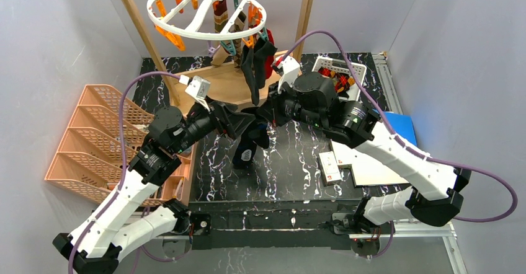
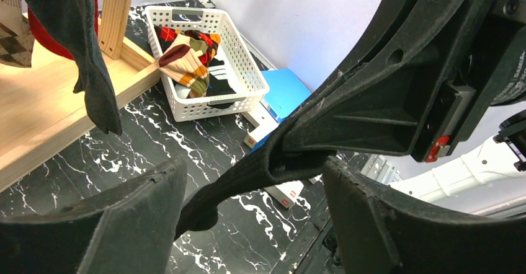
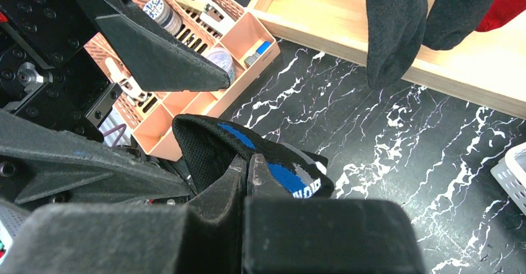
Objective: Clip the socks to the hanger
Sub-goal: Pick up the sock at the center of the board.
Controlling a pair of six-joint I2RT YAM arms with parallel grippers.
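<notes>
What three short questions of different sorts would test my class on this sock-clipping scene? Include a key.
1. True or false: the left gripper is clamped on the black sock.
2. Where do the loose socks lie? A: white basket; B: peach organiser; C: blue board.
3. Fill in: the right gripper pinches the black sock, which bears a ____ patch.
Key: 1 false, its fingers stand open either side of it; 2 A; 3 blue.

One hanger (image 1: 198,33) at 12 o'clock bears at least four socks (image 1: 251,69): two black, one red, one argyle. One held sock (image 1: 248,145) at centre. One basket (image 2: 211,106) at 2 o'clock, its sock count unclear. One organiser (image 1: 80,131) at 9 o'clock. Two white boxes (image 2: 251,141) and one blue board (image 1: 397,125) at 3 o'clock.
</notes>
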